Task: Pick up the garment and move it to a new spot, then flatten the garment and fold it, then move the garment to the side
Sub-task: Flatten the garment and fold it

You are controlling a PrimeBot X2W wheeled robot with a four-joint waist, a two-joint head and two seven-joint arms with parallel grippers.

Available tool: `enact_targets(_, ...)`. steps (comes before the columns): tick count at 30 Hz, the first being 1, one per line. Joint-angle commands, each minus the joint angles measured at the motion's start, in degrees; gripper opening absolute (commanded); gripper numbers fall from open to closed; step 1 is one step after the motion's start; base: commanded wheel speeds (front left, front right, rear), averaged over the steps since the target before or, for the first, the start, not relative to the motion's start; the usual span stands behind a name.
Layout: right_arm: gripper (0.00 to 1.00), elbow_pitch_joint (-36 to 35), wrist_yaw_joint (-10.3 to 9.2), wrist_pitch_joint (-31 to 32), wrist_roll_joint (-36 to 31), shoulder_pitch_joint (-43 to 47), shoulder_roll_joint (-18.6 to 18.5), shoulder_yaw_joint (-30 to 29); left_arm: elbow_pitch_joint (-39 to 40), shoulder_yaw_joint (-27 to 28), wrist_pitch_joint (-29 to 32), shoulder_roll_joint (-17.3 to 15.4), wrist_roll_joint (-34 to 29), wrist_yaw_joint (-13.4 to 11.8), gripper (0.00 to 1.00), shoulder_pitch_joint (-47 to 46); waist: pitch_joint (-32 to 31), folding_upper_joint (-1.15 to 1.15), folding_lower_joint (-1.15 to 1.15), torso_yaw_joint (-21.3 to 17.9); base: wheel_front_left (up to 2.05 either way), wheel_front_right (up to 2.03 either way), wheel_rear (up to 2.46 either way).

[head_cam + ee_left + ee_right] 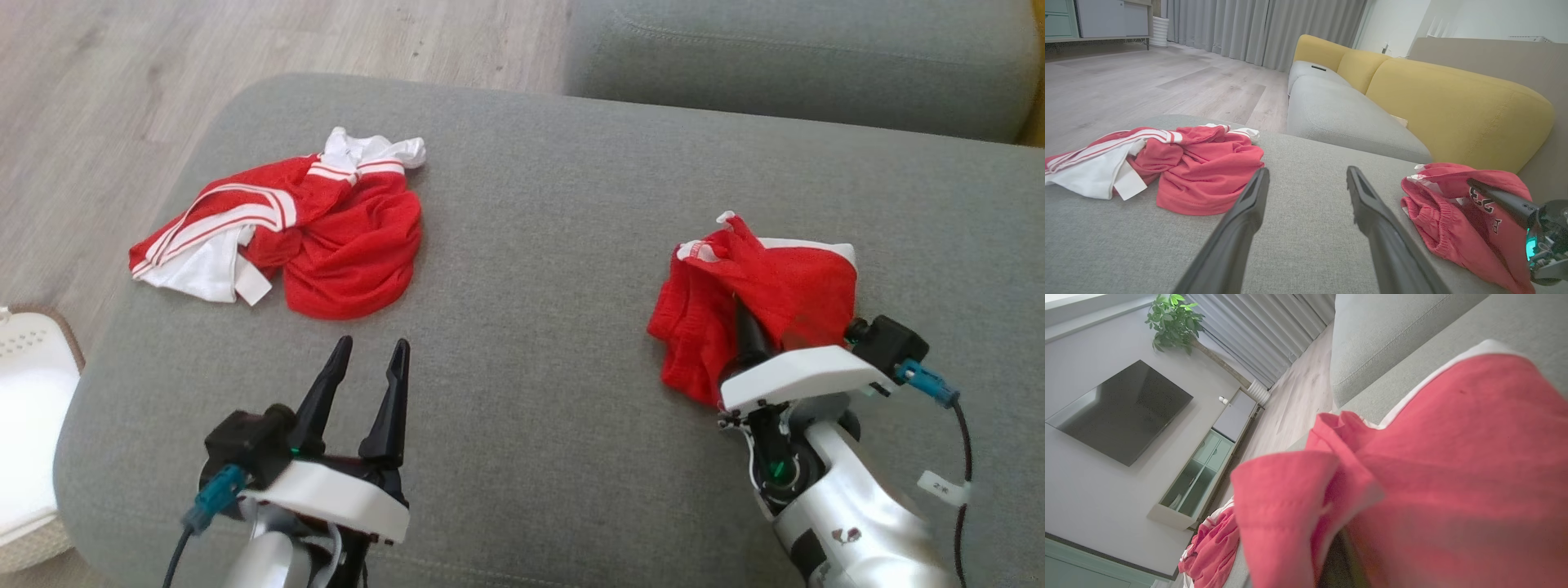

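The right gripper (743, 317) is clamped on the red shorts (788, 286), with cloth bunched over its fingers. The left gripper (374, 347) stands wide and bare above the sofa (555, 245), near a red-and-white shirt (326, 237).

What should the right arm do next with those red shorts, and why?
Probably open the right gripper: the red shorts are bunched over it, the grip hidden, so opening it lets the cloth go. The left gripper hangs open, clear of them.
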State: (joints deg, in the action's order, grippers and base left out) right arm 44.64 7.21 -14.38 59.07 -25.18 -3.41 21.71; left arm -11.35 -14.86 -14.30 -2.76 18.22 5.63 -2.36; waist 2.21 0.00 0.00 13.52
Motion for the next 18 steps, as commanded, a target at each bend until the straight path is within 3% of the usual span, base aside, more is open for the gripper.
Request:
enact_targets(1, 0.00, -1.52, 0.28, -0.62, -0.14, -2.04, 0.53, 1.75, 1.81, 1.54, -0.70, -0.11, -0.21, 0.06, 1.00, -1.60, 0.47, 0.00, 0.00, 0.49, 0.00, 0.00, 0.00)
enact_targets(5, 0.00, 1.15, 0.28, -0.62, -0.75, -2.22, 0.53, 4.28, 1.63, 1.47, -0.70, -0.11, -0.15, 0.05, 1.00, -1.77, 0.83, 0.00, 0.00, 1.05, 0.00, 0.00, 0.00)
enact_targets(6, 0.36, 1.91, 0.28, -0.62, -1.13, -2.55, 0.53, 5.20, 1.58, 1.48, -0.70, -0.11, -0.12, 0.03, 1.00, -1.80, 0.88, 0.00, 0.00, 1.12, 0.00, 0.00, 0.00)
enact_targets(7, 0.98, 2.43, 0.28, -0.62, -1.22, -2.80, 0.53, 6.17, 1.54, 1.49, -0.70, -0.11, -0.09, 0.02, 1.00, -1.83, 0.89, 0.00, 0.00, 1.18, 0.00, 0.00, 0.00)
enact_targets(18, 1.00, 4.98, 0.28, 4.22, 3.14, -2.41, 0.53, 22.75, 1.17, 2.14, -0.70, -0.11, 0.02, -0.19, 1.00, -1.84, -0.23, 0.00, 0.00, 0.37, 0.00, 0.00, 0.00)
